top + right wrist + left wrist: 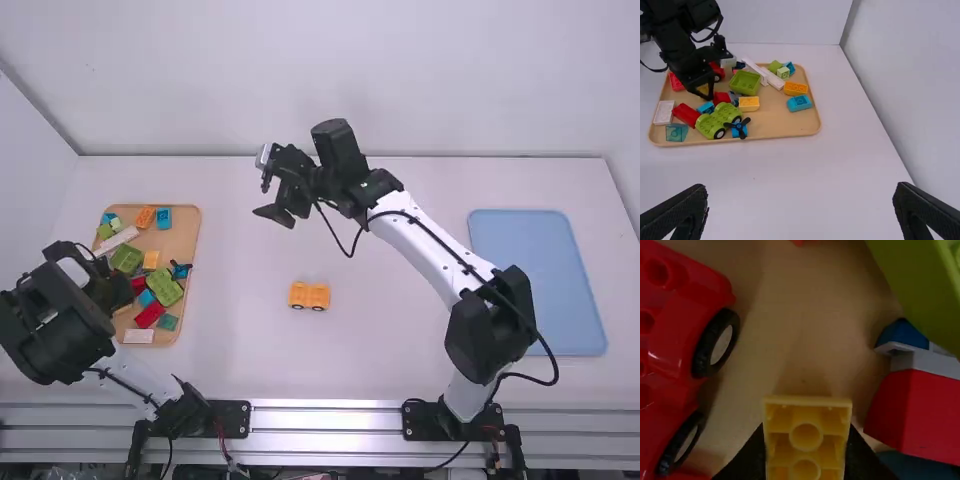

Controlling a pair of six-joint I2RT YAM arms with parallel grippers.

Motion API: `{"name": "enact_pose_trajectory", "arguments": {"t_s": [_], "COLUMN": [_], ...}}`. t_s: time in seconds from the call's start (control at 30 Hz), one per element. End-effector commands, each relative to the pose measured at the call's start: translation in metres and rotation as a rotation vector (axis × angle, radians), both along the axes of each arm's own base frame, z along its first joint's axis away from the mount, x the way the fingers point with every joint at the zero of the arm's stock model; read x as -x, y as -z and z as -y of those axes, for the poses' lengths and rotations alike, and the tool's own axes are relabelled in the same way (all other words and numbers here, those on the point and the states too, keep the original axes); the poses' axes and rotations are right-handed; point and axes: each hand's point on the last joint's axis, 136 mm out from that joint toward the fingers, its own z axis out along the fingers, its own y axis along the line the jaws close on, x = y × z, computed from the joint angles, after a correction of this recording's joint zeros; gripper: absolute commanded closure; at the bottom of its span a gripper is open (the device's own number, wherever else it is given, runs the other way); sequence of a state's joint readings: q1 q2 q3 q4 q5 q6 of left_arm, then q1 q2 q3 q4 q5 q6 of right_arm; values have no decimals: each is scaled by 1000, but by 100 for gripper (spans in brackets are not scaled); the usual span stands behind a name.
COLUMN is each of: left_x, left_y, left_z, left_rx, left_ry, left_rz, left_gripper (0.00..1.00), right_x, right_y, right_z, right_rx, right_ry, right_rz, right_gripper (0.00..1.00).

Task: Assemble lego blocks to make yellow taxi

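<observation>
My left gripper [108,288] is over the left part of the wooden tray [193,235]. In the left wrist view, the left gripper [806,452] is shut on a yellow block [806,436], its hollow underside facing the camera. The right gripper [266,203] hangs over the table's far middle; the right wrist view has the right gripper [800,210] open with nothing between its fingers. A yellow wheeled piece [309,296] stands at the table's middle. Another yellow block [749,104] lies in the tray beside the green wheeled base [717,120].
Red, blue, green, orange and white blocks share the tray, including a red wheeled piece [677,335] near the left gripper and a blue block with a propeller [739,129]. A blue tray [537,280] lies at the table's right.
</observation>
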State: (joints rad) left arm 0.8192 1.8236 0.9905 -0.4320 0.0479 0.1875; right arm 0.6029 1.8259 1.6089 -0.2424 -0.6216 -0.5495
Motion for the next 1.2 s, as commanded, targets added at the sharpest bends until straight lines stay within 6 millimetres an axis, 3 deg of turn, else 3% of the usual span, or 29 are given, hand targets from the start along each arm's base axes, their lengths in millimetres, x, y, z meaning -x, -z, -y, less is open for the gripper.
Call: {"name": "enact_pose_trajectory", "arguments": {"t_s": [0.0, 0.17, 0.3, 0.33, 0.37, 0.43, 0.53, 0.57, 0.67, 0.77, 1.0, 1.17], "left_x": [4, -6, -36, -45, -59, -70, -87, -89, -98, -98, -94, -105], "left_y": [-5, -51, -112, -130, -156, -181, -214, -217, -237, -245, -252, -257], "left_z": [3, 7, 44, 60, 88, 121, 191, 200, 296, 364, 431, 444], "left_rx": [16, -8, -15, -17, -11, -9, -12, -9, 68, 134, 289, 449], "left_ry": [-44, -32, 191, 273, 403, 556, 798, 823, 1127, 1341, 1561, 1564], "left_rz": [-18, 85, 338, 419, 549, 667, 821, 835, 977, 1062, 1219, 1311], "left_gripper": [85, 92, 88, 89, 92, 94, 95, 96, 98, 98, 96, 92], "right_x": [-5, -13, -30, -32, -32, -27, -10, -7, 21, 24, 36, 45], "right_y": [-12, -12, -17, -18, -19, -20, -20, -20, -12, 1, 2, 1], "right_z": [1, 11, 25, 29, 35, 43, 63, 65, 83, 95, 117, 132], "right_rx": [-18, -21, -68, -80, -98, -121, -170, -174, -250, -283, -393, -447], "right_ry": [4, 26, 116, 122, 103, 58, -53, -70, -258, -276, -345, -371], "right_rz": [20, 13, -72, -95, -126, -170, -291, -298, -309, -334, -378, -337], "right_gripper": [1, 1, 1, 1, 1, 1, 1, 1, 2, 4, 8, 12]}}
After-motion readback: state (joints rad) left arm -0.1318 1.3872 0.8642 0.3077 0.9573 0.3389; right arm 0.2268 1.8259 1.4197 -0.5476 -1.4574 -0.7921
